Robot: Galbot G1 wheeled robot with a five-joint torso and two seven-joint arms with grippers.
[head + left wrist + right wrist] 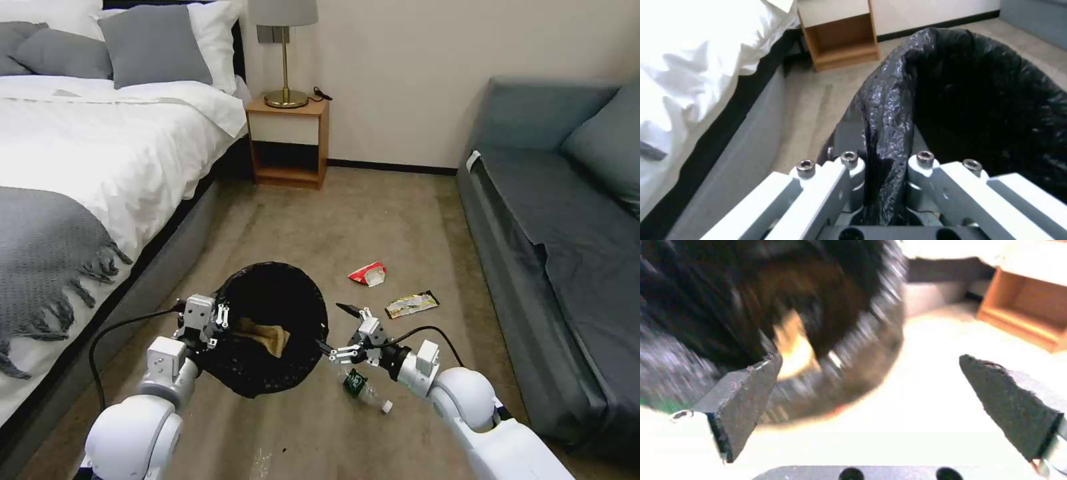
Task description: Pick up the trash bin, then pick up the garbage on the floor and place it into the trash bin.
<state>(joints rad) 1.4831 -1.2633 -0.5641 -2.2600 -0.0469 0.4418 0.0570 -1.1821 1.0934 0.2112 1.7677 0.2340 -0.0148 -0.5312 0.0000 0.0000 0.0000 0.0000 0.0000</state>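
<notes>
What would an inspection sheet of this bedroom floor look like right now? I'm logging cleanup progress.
Surface: tan carpet, litter on it.
Job's things: trash bin held off the floor, brown paper bag inside; bottle, red-and-white packet, snack wrapper on the carpet.
Clutter: nothing seen.
Grippers: left gripper clamped on the bin's rim; right gripper open, beside the bin, above the bottle.
Cables: black cable along left arm.
Surroundings: bed, nightstand, sofa.

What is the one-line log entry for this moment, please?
left end effector: shut on trash bin rim | right end effector: open, beside bin | brown paper bag: in bin | bottle, red-and-white packet, snack wrapper: on floor
</notes>
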